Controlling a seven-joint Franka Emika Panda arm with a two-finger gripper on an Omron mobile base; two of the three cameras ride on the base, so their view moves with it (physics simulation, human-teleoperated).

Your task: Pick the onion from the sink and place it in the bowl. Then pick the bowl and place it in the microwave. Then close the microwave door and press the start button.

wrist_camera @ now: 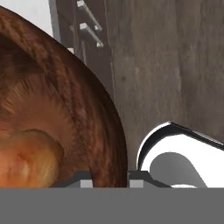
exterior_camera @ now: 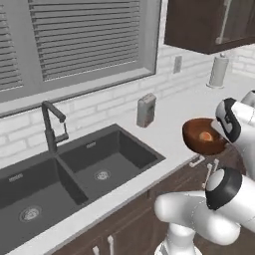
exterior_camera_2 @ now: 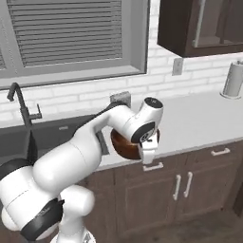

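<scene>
Nearest to us, in the hand view, the gripper [wrist_camera: 110, 178] has its jaws closed on the thick wall of the bowl [wrist_camera: 87, 105]. The onion [wrist_camera: 26, 157] lies inside the bowl. We see the bowl in the air before the counter [exterior_camera: 172, 124] edge, over the cabinet doors [exterior_camera_2: 182, 190]. Farther left lies the sink [exterior_camera: 74, 174].

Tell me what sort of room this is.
A kitchen, rendered: a double sink with a faucet, a counter over wooden cabinets, and a paper towel roll by the wall.

The arm reaches forward, its claw [wrist_camera: 111, 178] seemingly clamped on the bowl [wrist_camera: 52, 100] rim.
</scene>
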